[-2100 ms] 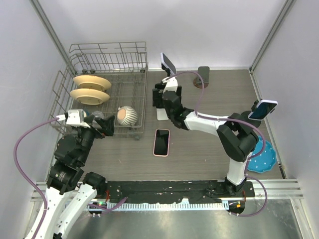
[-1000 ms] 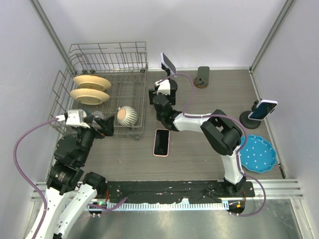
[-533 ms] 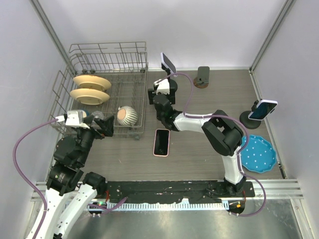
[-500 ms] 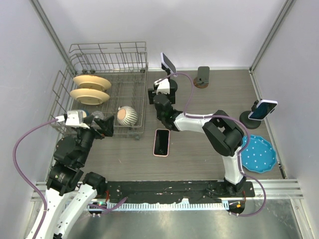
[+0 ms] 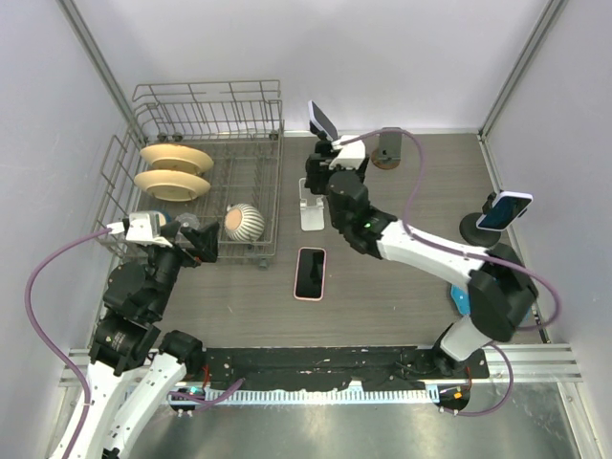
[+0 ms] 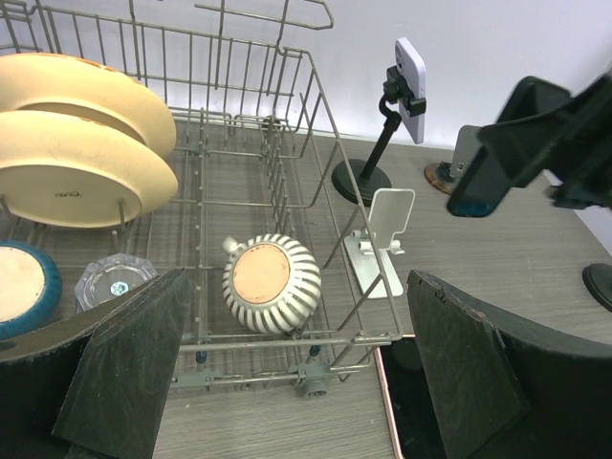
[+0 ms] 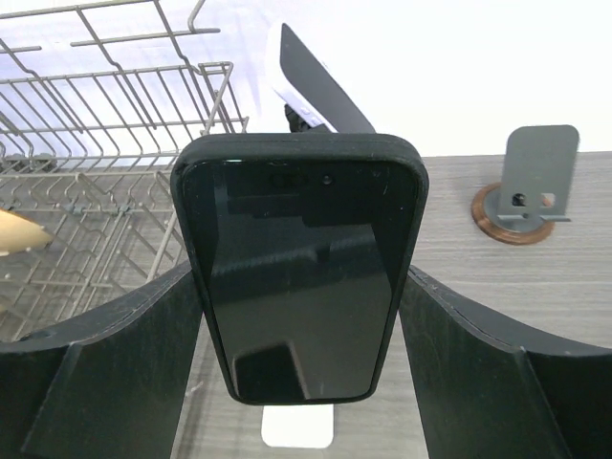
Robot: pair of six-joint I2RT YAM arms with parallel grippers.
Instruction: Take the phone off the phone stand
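Note:
My right gripper is shut on a black phone and holds it upright, lifted clear of the small white phone stand, which stands bare below it. The stand sits on the table beside the dish rack. In the left wrist view the held phone hangs above and to the right of the stand. My left gripper is open and empty in front of the rack, at the left in the top view.
A wire dish rack holds cream plates and a striped bowl. A pink-edged phone lies flat on the table. A white phone on a black stand, a grey stand and a blue phone on a stand are further back.
My right gripper was down over the white stand; it has risen and drawn back to the right with the black phone, leaving the stand bare. The left arm has not moved.

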